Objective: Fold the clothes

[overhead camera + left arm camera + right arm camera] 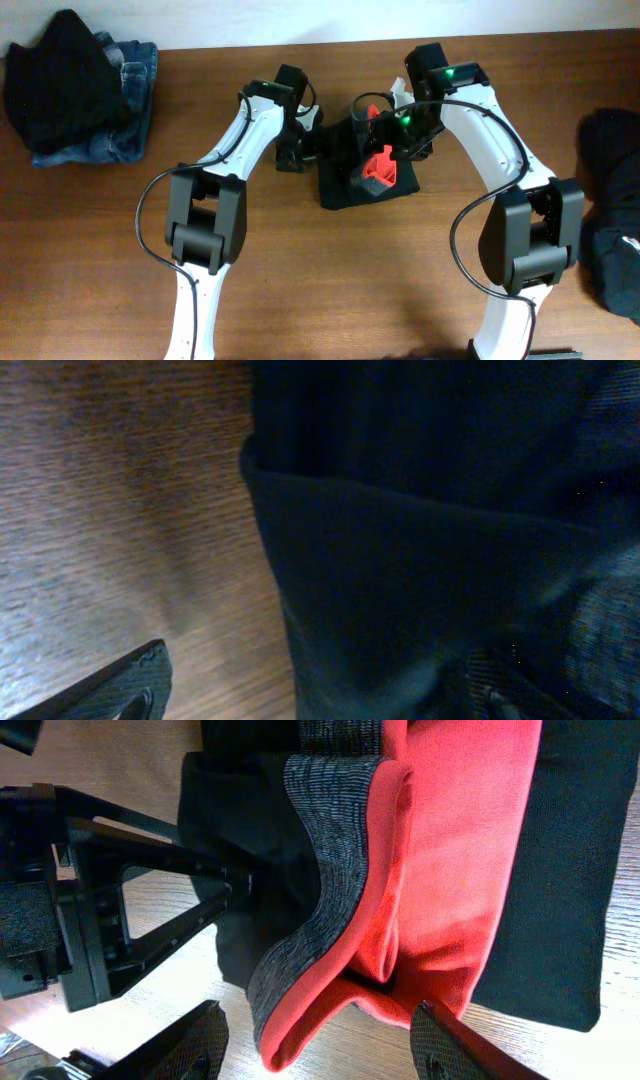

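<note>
The dark garment [338, 188] lies folded on the counter [330, 270], between the two arms. The right fingers [195, 1042] stand apart, astride the doubled end of its red band [440, 870]. The left fingers [120, 682] are spread wide with the garment's side edge between them, one over bare wood and the other over cloth. This looks like a grip for the next fold. To do it well, the right fingers should sink until both layers of the band sit deep between them before closing. The left should take the whole edge, not one ply. Lift both together and level, so the fold comes out square.
</note>
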You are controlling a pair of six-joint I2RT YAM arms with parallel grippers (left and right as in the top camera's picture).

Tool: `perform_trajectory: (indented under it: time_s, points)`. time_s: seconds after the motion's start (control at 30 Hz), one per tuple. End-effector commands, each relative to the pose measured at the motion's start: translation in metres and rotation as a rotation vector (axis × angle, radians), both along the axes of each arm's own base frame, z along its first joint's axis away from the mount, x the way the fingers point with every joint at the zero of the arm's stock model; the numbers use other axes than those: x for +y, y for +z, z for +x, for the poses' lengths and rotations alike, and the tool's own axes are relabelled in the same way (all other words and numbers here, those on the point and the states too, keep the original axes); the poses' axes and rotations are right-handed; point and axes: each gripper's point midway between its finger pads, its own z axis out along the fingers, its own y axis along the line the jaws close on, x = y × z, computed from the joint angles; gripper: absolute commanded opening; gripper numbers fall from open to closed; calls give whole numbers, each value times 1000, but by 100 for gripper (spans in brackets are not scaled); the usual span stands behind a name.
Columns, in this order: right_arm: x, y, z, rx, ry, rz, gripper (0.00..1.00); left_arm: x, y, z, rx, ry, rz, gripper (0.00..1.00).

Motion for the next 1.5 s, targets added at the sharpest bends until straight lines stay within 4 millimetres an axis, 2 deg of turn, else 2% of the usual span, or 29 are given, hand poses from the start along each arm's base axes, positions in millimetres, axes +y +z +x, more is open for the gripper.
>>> perform_trajectory:
  time_s: [0.0, 0.13, 0.37, 0.53, 0.57, 0.63, 0.77, 0.83, 0.9, 1.03, 1.3, 1.43, 1.47]
  points:
    - [11, -7, -4, 21, 12, 10, 64, -4, -7, -4, 14, -22, -16, 93]
    - [15, -13, -5, 38, 13, 0, 64, -4, -7, -4, 15, -22, -16, 93]
    - [15, -34, -6, 87, -2, -25, 56, -4, -7, -4, 15, -23, -16, 93]
    - [15, -39, -3, 87, -6, -23, 42, -5, -7, -3, 10, -23, -18, 92]
    - [16, -39, -3, 85, -6, -23, 40, -5, -7, -2, 8, -23, -19, 89]
    - [16, -39, -2, 85, -12, -22, 33, -5, -7, -2, 9, -23, -18, 73]
    - [13, -40, -1, 82, -14, -35, 20, -5, -7, -2, 9, -23, -18, 29]
    - [12, -40, -1, 81, -15, -40, 15, -5, -7, -2, 9, -23, -18, 13]
    - [12, -40, -1, 81, -17, -40, 10, -5, -7, -2, 9, -23, -18, 2]
    - [3, -41, 2, 77, -32, -62, 7, -5, -7, -1, 5, -23, -20, 1]
    - [-33, -48, 6, 79, -83, -176, 4, -5, -7, 0, -2, -23, -22, 2]
    - [-45, -50, 8, 75, -103, -208, 4, -5, -7, 0, -2, -23, -22, 21]
    - [-48, -50, 9, 73, -108, -218, 4, -5, -7, 0, -2, -23, -22, 29]
